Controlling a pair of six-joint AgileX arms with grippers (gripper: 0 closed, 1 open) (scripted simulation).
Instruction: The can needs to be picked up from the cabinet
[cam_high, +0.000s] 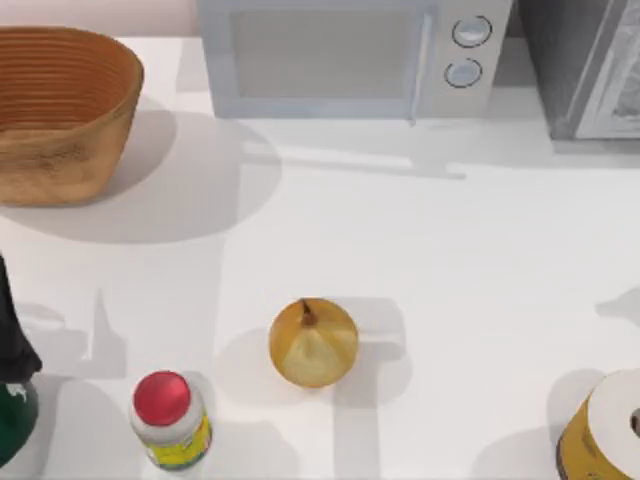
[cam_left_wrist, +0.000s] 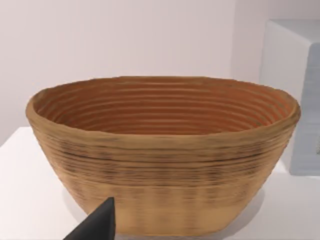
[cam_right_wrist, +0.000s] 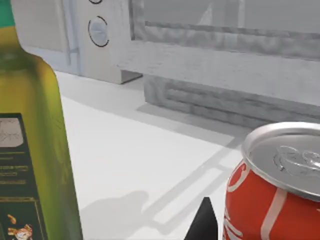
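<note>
Can (cam_right_wrist: 275, 185) stands on the desk (cam_high: 420, 260) beside my right pincer's fingertip (cam_right_wrist: 204, 222), near the cabinet (cam_right_wrist: 235, 75); I cannot tell either pincer's state.

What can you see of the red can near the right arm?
The can shows in the right wrist view: red body with a white stripe, a silver metal-looking lid with its pull tab in place, so it appears unopened. It stands upright on the white surface, close to the camera, its base out of sight. A dark fingertip of the right gripper sits just beside it; contact cannot be told. A yellow-green bottle stands apart from it.
</note>
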